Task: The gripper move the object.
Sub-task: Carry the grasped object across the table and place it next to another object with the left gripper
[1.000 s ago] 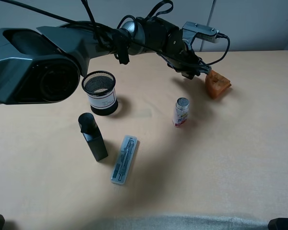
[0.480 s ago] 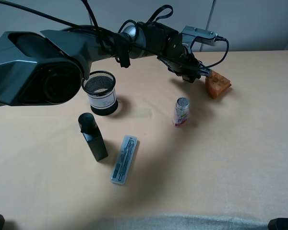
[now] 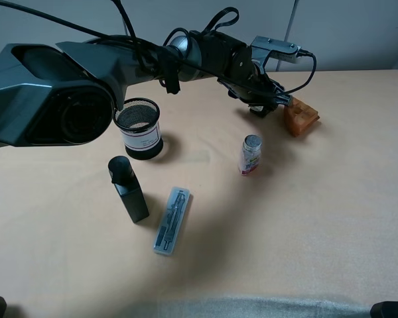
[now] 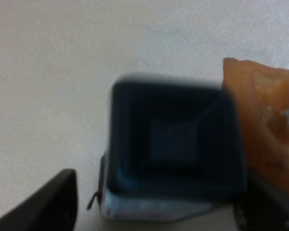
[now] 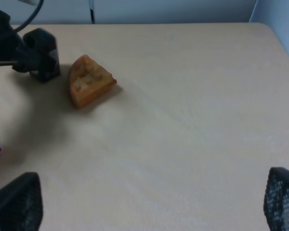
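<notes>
High view: the left gripper [image 3: 270,101] hovered at the table's [image 3: 305,218] one o'clock, with an orange wedge [image 3: 300,116] at its four o'clock.

Left wrist: its jaws stood spread around the object [image 4: 176,144], one clear of it, gripping nothing. The object sat just beside the wedge.

Right wrist: the right gripper [image 5: 148,199] gaped wide, empty.

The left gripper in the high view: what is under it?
The black box stands under the left gripper, between its parted jaws, beside the orange wedge. In the high view the gripper covers most of the box, so only a bit of its label can be seen there.
</notes>
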